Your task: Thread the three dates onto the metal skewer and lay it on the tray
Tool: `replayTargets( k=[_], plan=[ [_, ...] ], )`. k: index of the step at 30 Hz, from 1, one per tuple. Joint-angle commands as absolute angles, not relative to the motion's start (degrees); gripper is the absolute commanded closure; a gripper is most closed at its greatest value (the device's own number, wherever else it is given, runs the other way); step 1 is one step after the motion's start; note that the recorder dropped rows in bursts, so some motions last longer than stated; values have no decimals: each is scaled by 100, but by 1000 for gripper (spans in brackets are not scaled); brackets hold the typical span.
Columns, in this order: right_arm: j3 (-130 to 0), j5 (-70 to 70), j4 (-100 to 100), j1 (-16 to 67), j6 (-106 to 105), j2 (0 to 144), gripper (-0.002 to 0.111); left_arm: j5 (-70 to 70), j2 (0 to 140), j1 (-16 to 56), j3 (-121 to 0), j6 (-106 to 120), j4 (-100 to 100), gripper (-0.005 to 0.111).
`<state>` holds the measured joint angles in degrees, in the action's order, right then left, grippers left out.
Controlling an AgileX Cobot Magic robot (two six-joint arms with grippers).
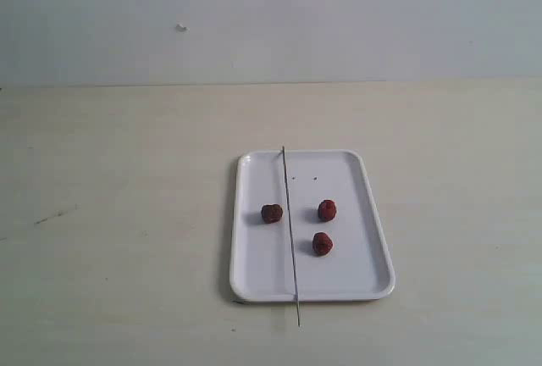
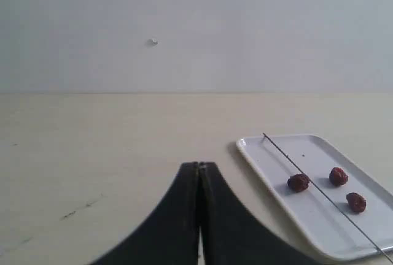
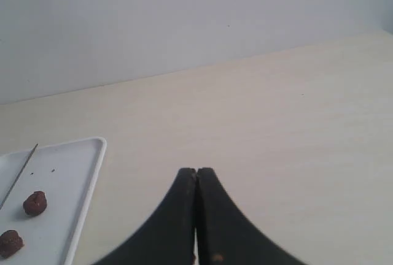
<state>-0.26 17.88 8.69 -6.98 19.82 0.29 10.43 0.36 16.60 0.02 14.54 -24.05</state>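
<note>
The white tray point(image 1: 364, 273) lies on the table right of centre in the exterior view. Three dark red-brown dates rest loose on it: one point(image 1: 272, 213) left of the skewer, two point(image 1: 327, 209) point(image 1: 322, 243) right of it. The thin metal skewer point(image 1: 290, 235) lies lengthwise across the tray, its near tip overhanging the front rim. Neither arm shows in the exterior view. My left gripper point(image 2: 199, 165) is shut and empty over bare table, left of the tray point(image 2: 261, 164). My right gripper point(image 3: 196, 171) is shut and empty, to the right of the tray point(image 3: 86, 188).
The pale wooden table point(image 1: 127, 213) runs back to a plain light wall point(image 1: 339, 19) with a small white mark point(image 1: 181, 27). A faint dark scuff point(image 1: 51, 216) marks the table at left.
</note>
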Motion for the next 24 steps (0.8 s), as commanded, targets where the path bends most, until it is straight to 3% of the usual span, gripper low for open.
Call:
replayTargets(
  k=[1,15,24],
  plan=[
    [0,1740,900,-730,1962,0,108,1019,0,1648,0,1453,-2383,107],
    [0,1740,900,-730,1962,0,108,-1055,0,1648,-84,554,-3534,107],
    [0,1740,900,-730,1962,0,108,-3218,87,1648,-612,-264,-3326,107]
  ],
)
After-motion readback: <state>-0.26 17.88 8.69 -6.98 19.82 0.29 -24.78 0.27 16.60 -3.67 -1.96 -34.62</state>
